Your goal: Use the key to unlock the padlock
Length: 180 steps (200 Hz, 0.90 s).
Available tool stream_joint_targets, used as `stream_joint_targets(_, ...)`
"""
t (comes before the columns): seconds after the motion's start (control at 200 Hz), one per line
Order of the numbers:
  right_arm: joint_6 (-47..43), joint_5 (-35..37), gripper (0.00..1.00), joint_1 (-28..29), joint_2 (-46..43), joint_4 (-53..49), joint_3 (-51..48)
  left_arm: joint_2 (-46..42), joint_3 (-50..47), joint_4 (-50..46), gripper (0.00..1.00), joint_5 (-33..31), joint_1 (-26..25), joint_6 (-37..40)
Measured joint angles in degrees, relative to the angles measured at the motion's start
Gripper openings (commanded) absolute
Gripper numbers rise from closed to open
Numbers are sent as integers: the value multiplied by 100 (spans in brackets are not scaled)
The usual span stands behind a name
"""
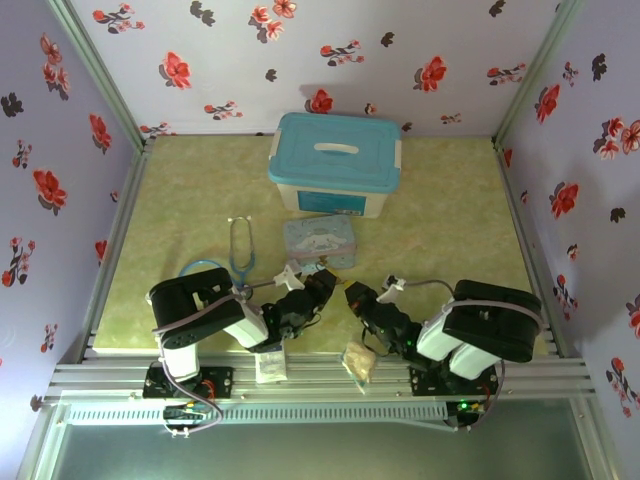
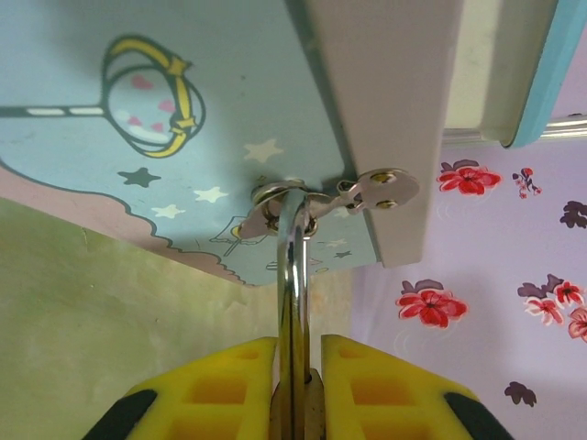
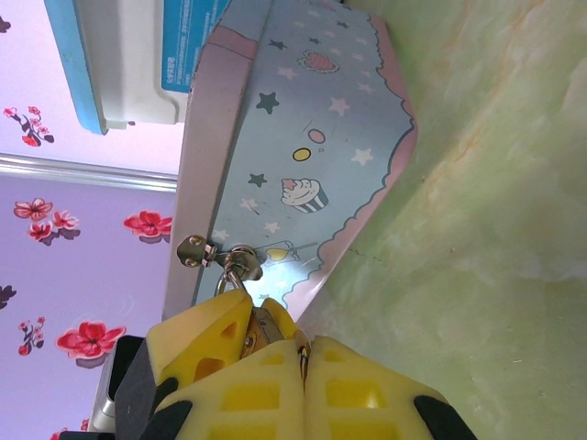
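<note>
The brass padlock point(image 3: 267, 324) hangs by its silvery shackle point(image 2: 292, 266) from the hasp point(image 2: 316, 197) of the pale blue cartoon tin point(image 1: 320, 240). My left gripper point(image 2: 298, 346) is shut on the padlock's body, with the shackle rising straight between its yellow fingers point(image 3: 206, 335). Right beside it, my right gripper point(image 3: 305, 348) is shut on the thin dark key point(image 3: 302, 359), of which just a sliver shows in the seam of the pads. The key's tip sits at the padlock's lower end; whether it is inside the keyhole is hidden. In the top view both grippers point(image 1: 322, 283) point(image 1: 352, 295) meet at the tin's front.
A white storage box with a blue lid point(image 1: 335, 160) stands behind the tin. A stethoscope point(image 1: 240, 250) lies to the left. A white sachet point(image 1: 270, 367) and a tan lumpy packet point(image 1: 360, 362) lie on the front rail between the arm bases. Flowered walls enclose the table.
</note>
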Motion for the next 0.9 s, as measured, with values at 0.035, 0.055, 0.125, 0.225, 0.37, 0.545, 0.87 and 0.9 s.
stream_joint_targets(0.035,-4,79,0,44,42,28,4,2,0,-9,0,13,0,-50)
stream_joint_targets(0.055,-17,151,0,92,63,44,11,2,0,-13,0,15,-2,-83)
stream_joint_targets(0.125,-101,450,0,264,118,57,46,4,0,-20,0,11,-11,-192)
stream_joint_targets(0.225,-350,964,0,540,118,24,98,4,2,-2,0,7,-28,-365)
stream_joint_targets(0.37,-542,1596,0,848,260,-13,199,4,33,-13,0,-33,-59,-522)
stream_joint_targets(0.545,-688,2004,0,1123,527,33,369,7,39,-114,0,-157,-61,-581)
stream_joint_targets(0.87,-896,1718,0,1290,522,31,376,7,122,-22,0,-321,-57,-632)
stream_joint_targets(0.9,-931,1563,0,1290,514,35,376,7,149,9,0,-289,-59,-645)
